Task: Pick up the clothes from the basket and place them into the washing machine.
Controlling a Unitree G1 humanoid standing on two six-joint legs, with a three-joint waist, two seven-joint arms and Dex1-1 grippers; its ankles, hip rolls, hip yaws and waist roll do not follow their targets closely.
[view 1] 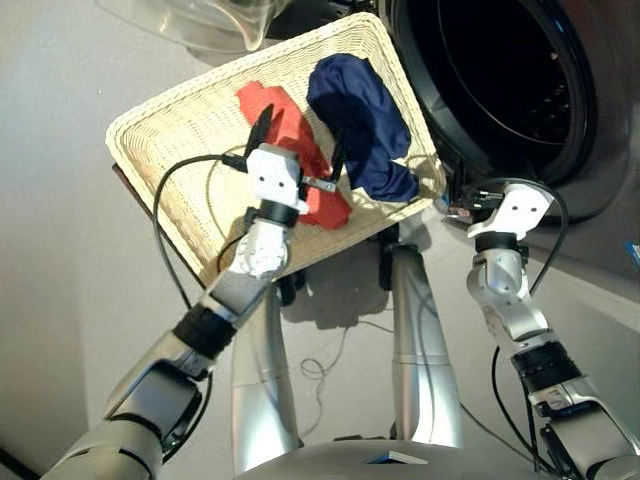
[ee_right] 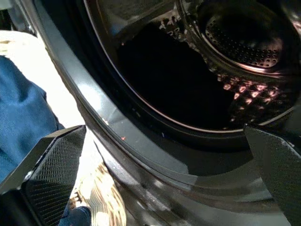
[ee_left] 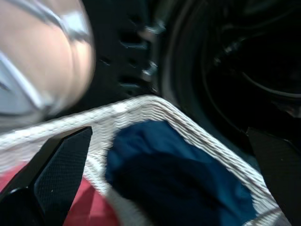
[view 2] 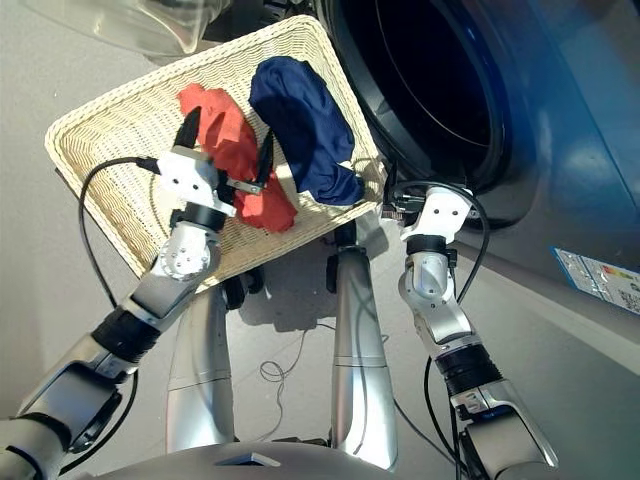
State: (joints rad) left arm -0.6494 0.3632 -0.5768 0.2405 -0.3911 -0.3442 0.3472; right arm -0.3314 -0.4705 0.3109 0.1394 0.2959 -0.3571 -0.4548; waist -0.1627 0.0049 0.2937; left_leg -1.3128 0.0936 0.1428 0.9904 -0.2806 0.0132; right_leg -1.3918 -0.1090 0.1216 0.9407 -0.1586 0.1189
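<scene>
The cream wicker basket (view 1: 170, 115) stands tilted in front of the washing machine (view 1: 590, 150), beside its open porthole. Two of the clothes lie in it: a red-orange garment (view 1: 290, 115) in the middle and a navy blue one (view 1: 365, 110) on the side nearest the machine. My left gripper (view 1: 300, 148) hovers open over the red-orange garment, its fingers astride it and holding nothing. In the left wrist view the navy garment (ee_left: 178, 174) lies ahead. My right gripper (ee_right: 160, 174) is open and empty at the porthole's lower rim, facing the perforated drum (ee_right: 244, 37).
The round glass door (view 1: 200, 20) hangs open beyond the basket's far edge. The basket rests on a dark stand with small wheels (view 1: 290, 290). A thin cable (view 1: 325, 365) lies on the grey floor. A blue label (view 2: 600, 280) is on the machine's front.
</scene>
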